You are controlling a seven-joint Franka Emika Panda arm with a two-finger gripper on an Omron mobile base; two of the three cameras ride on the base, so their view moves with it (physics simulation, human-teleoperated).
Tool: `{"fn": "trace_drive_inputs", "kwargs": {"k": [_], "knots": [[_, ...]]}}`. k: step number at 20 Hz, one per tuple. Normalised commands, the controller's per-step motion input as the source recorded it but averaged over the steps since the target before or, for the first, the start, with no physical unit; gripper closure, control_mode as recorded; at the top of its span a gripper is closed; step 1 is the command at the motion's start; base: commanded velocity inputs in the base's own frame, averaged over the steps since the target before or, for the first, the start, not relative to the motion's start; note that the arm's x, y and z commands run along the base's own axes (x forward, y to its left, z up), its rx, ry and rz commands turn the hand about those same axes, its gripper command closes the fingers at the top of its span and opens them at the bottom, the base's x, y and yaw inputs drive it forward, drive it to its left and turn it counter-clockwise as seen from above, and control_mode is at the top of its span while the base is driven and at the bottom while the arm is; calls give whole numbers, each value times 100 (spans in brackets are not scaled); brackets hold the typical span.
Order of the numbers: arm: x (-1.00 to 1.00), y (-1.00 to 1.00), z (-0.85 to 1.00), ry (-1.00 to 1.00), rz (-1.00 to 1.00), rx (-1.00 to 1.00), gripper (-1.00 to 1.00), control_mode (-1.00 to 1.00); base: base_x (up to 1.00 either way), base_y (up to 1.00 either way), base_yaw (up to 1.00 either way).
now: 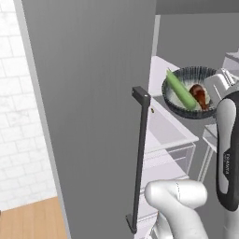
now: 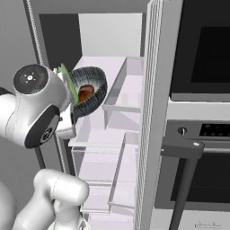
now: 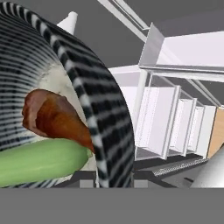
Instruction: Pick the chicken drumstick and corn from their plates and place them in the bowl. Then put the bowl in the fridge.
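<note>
Nearest the hand camera, the bowl, carrying the chicken drumstick and the corn, was gripped at its rim by the gripper's narrowed jaws and held tilted above a shelf edge inside the open fridge, apparently so it could be set down there.

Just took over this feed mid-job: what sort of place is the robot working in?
A kitchen, at an open fridge. The grey fridge door with its dark bar handle is swung open, white shelves and clear drawers show inside, and a black wall oven stands beside it. The bowl of food is held up at the shelves.
</note>
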Motion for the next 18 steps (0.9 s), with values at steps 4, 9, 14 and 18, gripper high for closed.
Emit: {"fn": "trace_drive_inputs", "kwargs": {"k": [4, 9, 14, 18], "knots": [[31, 0, 53, -3, -1, 0, 100, -100, 0, 0, 0], [52, -1, 5, -2, 3, 1, 100, -100, 0, 0, 0], [63, -7, -3, -5, 2, 4, 100, -100, 0, 0, 0], [58, 0, -5, -4, 1, 6, 100, -100, 0, 0, 0]]}}
